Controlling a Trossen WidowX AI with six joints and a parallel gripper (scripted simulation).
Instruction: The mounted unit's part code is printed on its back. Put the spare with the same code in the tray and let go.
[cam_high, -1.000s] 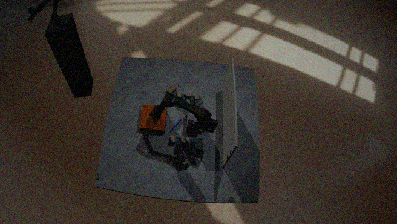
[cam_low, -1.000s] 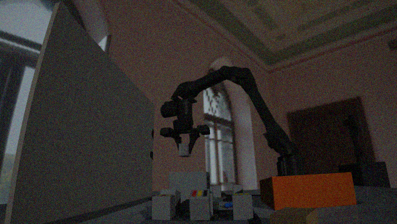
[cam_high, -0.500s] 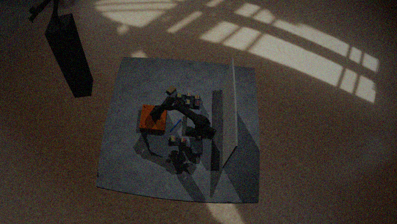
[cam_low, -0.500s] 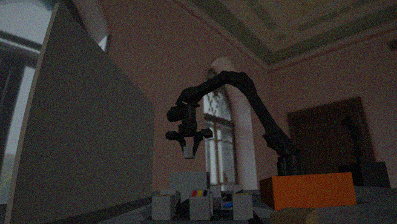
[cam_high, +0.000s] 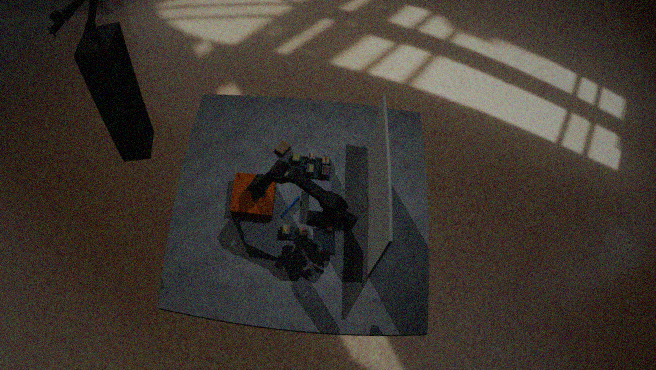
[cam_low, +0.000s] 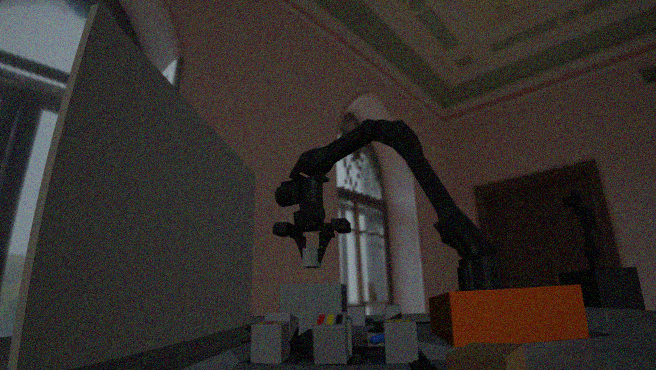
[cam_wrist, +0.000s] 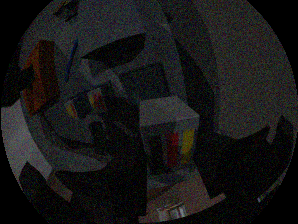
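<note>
My gripper (cam_low: 311, 250) (cam_wrist: 163, 129) is shut on a grey block with black, red and yellow stripes on one face, held high above the table. A dark square (cam_high: 328, 243) (cam_wrist: 150, 82), which looks like the tray, lies right of two striped blocks in the top view. These are a left block (cam_high: 284, 230) (cam_wrist: 72, 109) and a right block (cam_high: 302, 231) (cam_wrist: 97, 100). Several more striped blocks stand grouped farther back, among them one block (cam_high: 311, 166) and another block (cam_high: 326, 163). The exterior view shows a block (cam_low: 331, 342) with red, yellow and black stripes on top. Which block is the mounted unit, I cannot tell.
An orange box (cam_high: 253, 192) (cam_low: 517, 315) (cam_wrist: 47, 75) stands under the arm's base. A tall pale panel (cam_high: 379, 200) (cam_low: 150, 190) stands on the right in the top view. A blue stick (cam_high: 290, 206) (cam_wrist: 72, 60) lies between the box and the blocks. The picture is dark and grainy.
</note>
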